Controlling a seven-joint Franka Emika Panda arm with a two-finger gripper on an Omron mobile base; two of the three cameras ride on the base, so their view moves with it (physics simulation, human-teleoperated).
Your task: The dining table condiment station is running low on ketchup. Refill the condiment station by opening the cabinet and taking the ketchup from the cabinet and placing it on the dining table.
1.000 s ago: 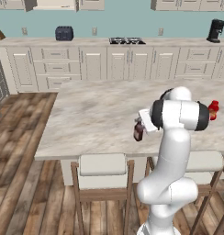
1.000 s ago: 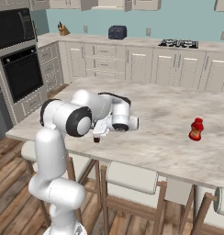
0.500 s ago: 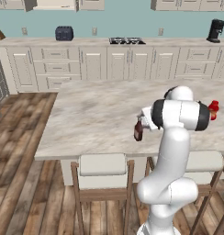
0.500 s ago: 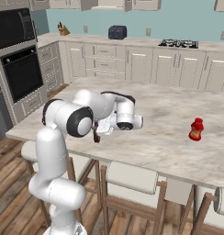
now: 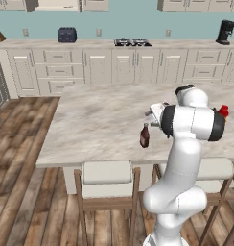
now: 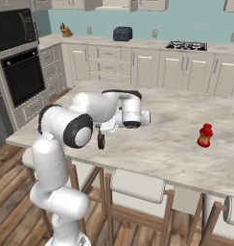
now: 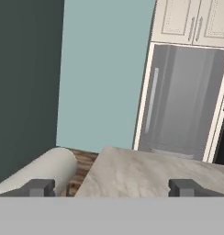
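The claw (image 7: 112,187) stands spread wide in the hand view, its two dark tips far apart at the bottom of the frame with nothing between them. In the left base view it sits at centre right, just right of the ketchup (image 5: 144,136); whether a finger touches the bottle is hard to tell. The ketchup stands upright on the dining table (image 5: 95,125), near the surface's front edge, above a stool (image 5: 107,173). Bare marble stretches left of the bottle to the table's corner. At right, well apart, a small red bottle (image 6: 204,135) stands on the same surface.
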